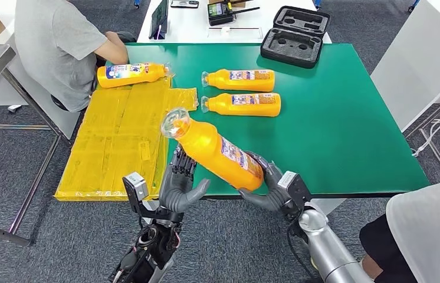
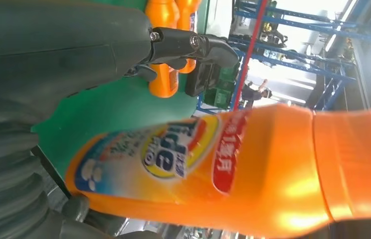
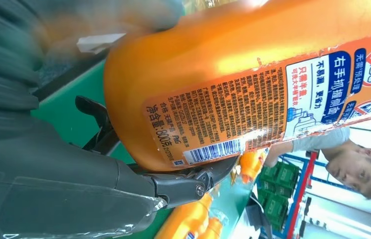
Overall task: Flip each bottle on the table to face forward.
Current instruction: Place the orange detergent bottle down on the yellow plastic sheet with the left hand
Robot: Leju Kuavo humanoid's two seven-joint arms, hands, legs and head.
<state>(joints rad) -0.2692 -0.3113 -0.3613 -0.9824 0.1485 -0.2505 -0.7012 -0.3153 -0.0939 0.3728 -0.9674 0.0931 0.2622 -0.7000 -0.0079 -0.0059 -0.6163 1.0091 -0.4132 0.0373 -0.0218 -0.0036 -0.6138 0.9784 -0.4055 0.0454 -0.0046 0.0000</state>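
While my right hand [image 1: 266,187] grips the bottle [image 1: 214,150] by its base above the table [image 1: 347,130] edge, its neck slants up and away past my spread, empty left hand [image 1: 181,187], just beside it.

held bottle [image 2: 223,169] cap in full view, right hand [image 1: 268,188] fingers [image 3: 183,186] partly hidden behind it
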